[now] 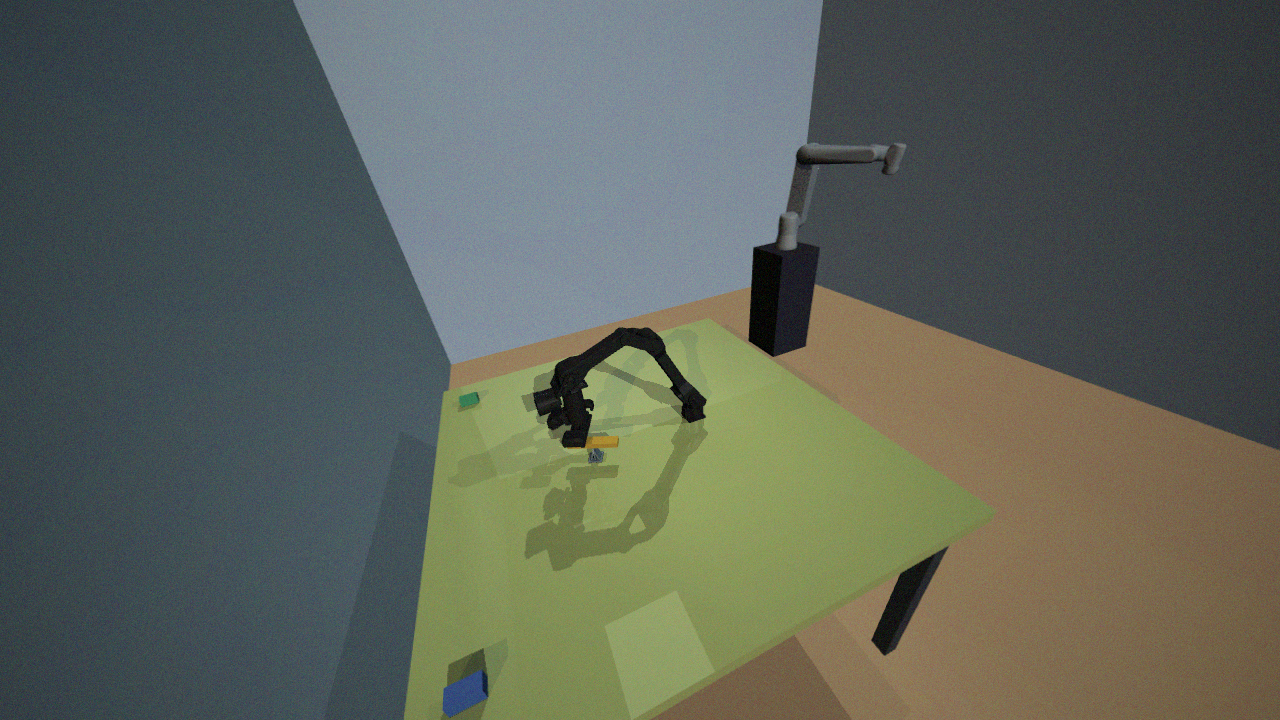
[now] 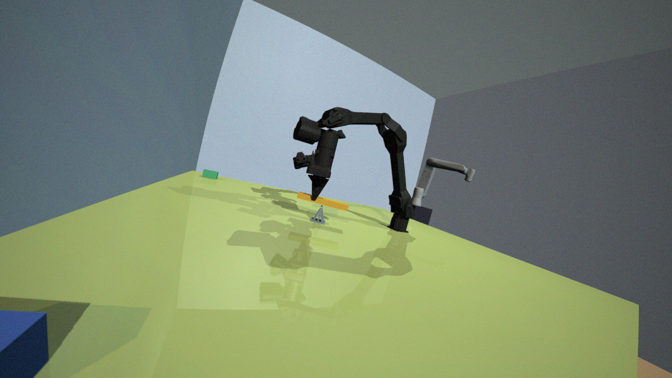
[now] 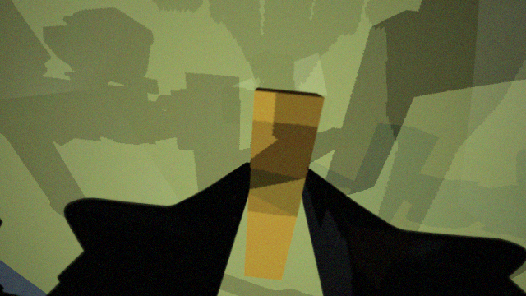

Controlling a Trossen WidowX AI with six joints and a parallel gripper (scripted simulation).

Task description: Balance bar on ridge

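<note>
The gripper [image 2: 316, 196] points almost straight down and is clenched on the one orange bar [image 2: 328, 202], its two dark fingers pressing the bar's long sides, as the wrist view shows. The grip falls near one end: in the exterior view most of the bar sticks out toward the arm's base side, and only a short stub shows on the other side of the fingertips. The bar hangs clear of the table, roughly level, with a slight tilt in the exterior view.

Just below and a little nearer the exterior camera than the fingertips stands the single ridge [image 2: 319, 216], a small grey wedge with its sharp edge up. The bar is above it; whether the two touch cannot be told from these views. From the top view the ridge [image 1: 597, 455] sits just beside the bar [image 1: 602, 441].

One black arm [image 2: 394, 159] arches from its base on the yellow-green table [image 2: 493, 301]. Farther out lie one green block [image 2: 210, 174] at the far edge and one blue block [image 1: 465, 692] at the near corner, both well apart from the gripper. Off the table stands one grey camera arm [image 1: 823, 179] on a dark pedestal [image 1: 783, 300]. No writing or labels are legible anywhere.
</note>
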